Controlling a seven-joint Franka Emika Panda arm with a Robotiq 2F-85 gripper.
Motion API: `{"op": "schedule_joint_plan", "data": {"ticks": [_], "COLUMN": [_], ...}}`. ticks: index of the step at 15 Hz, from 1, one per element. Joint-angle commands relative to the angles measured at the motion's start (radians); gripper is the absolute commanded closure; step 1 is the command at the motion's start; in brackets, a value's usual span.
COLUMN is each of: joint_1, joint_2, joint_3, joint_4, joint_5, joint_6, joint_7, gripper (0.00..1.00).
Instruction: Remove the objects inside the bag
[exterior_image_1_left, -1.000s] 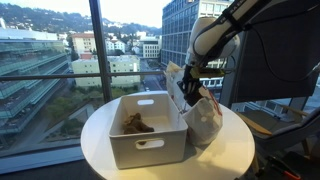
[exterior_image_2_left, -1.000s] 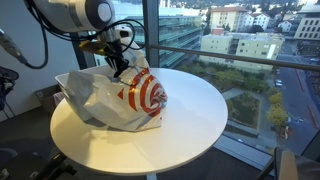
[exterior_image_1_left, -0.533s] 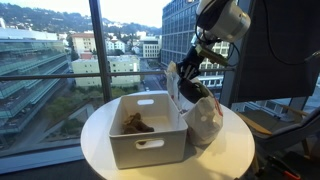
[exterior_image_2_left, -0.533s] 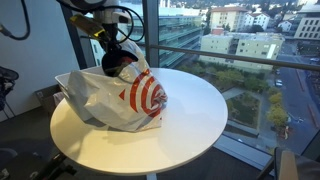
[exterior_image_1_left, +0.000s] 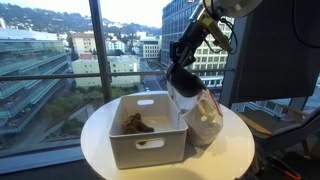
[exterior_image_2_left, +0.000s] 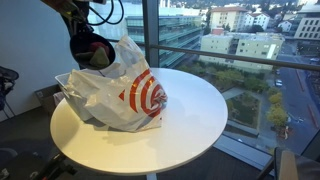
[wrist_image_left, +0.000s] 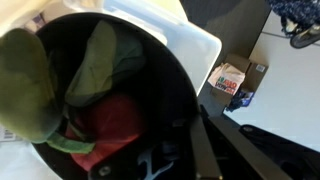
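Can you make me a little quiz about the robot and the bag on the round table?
1. True or false: the white bin is empty.
2. What is the hand holding in the air? A) a dark item B) a banana C) nothing
3. Fill in: the marks on the bag are ____.
Key: 1 false, a brown lumpy item lies in it; 2 A; 3 red.

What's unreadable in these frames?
Gripper jaws: partly hidden in both exterior views; the wrist view is filled by the dark item close to the lens.
Bag interior: hidden by its own crinkled walls in both exterior views.
Brown item in the bin: too small to identify.
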Motion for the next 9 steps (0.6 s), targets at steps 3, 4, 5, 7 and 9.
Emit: {"op": "schedule_joint_plan", "data": {"ticks": [3,4,5,7,9], "joint_1": [0.078,0.088,0.096,0.105,0.106], "joint_2": [0.056,0.086,0.112,0.181,0.245], "joint_3": [0.104,0.128,0.144,0.172,0.192], "joint_4": [-0.014,-0.02,-0.022,-0.021,-0.014], "joint_5": [-0.033,-0.053,-0.073,-0.146,-0.231], "joint_6": [0.0,0.037,0.053,0.128,0.201], "joint_7": [-0.126,-0.147,-0.171,-0.207,-0.235], "gripper": [0.95,0.95,0.95,0.95,0.95]}}
